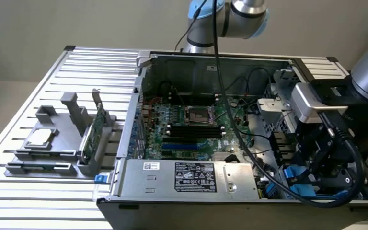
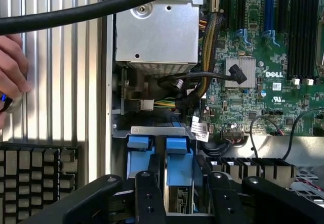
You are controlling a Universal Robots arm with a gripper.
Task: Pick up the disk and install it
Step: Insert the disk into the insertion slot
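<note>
Exterior view: computer case point(image 1: 171, 62) open on slatted table point(image 1: 24, 96); gripper point(image 1: 312, 179) lowered into case at near corner, exterior view's right; disk point(image 1: 294, 175) at same corner, blue frame showing under gripper; grey holder fixture point(image 1: 43, 158) well apart at exterior view's left

Wrist view: black fingers point(image 2: 149, 198) part open on both sides of disk; disk upright in drive bay, just beside motherboard point(image 2: 253, 97); hand point(image 2: 10, 67) over table outside case

A plain pale wall point(image 1: 107, 24) rises behind the slatted metal table point(image 1: 94, 62).
</note>
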